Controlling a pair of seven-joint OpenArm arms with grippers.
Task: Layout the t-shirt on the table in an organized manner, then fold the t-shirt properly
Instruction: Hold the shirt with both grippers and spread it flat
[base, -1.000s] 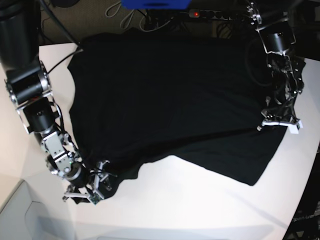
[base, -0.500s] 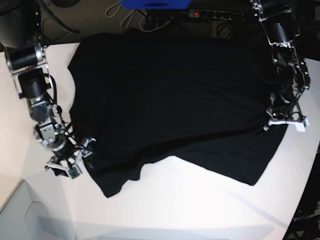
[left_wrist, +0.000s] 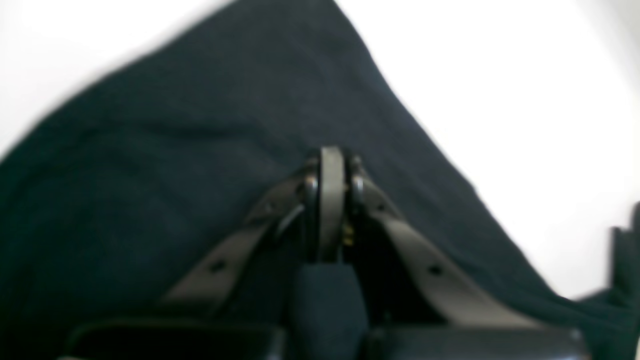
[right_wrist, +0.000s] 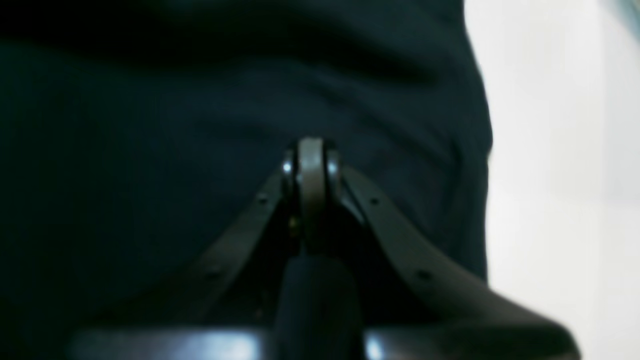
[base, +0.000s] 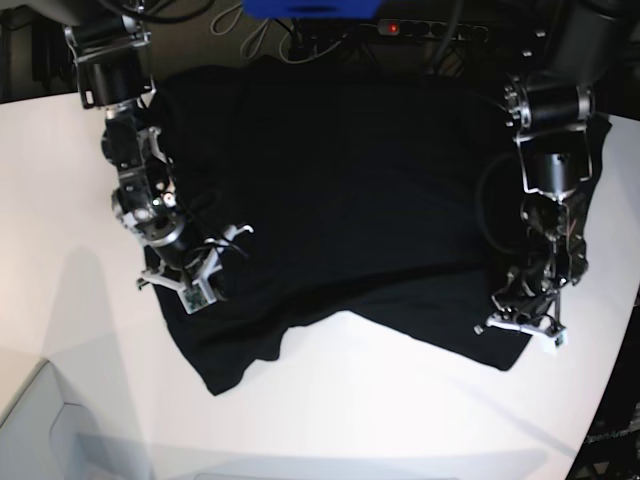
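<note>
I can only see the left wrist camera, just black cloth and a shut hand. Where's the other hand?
Observer: The right hand is shut too, over the opposite side of the shirt, near its edge.
Operator: Is the shirt flat yet?
Observer: Mostly spread out, plain black side up, but its near edge runs crooked across the table, with one corner sticking out.

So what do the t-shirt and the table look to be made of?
The t-shirt: soft matte black cloth, probably a knit, since it drapes and creases without shine. The table: smooth white hard top, maybe laminate, showing soft shadows and a faint sheen.
</note>
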